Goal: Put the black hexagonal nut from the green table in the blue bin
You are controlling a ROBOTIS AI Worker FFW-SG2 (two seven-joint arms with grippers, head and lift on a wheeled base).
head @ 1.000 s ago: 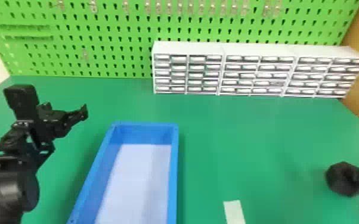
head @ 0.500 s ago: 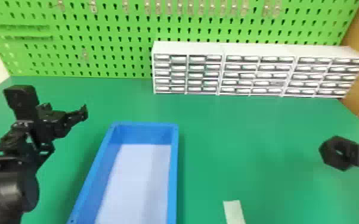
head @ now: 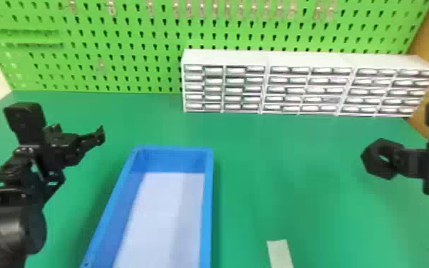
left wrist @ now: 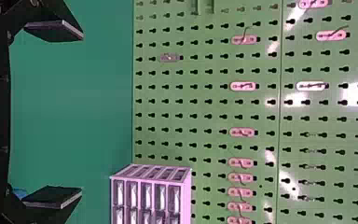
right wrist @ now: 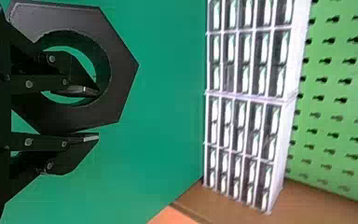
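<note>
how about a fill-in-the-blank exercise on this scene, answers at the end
The right gripper has one finger in the ____ of the nut.
The left gripper is holding ____.
The bin is coloured ____.
The pegboard behind the white drawer cabinets is ____.
Missing words: hole; nothing; blue; green.

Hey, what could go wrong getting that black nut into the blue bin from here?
The right gripper holds the black hexagonal nut by just one side of its ring, so it might swivel or slip. The green table lies between it and the blue bin, so an early release could drop it there.
</note>
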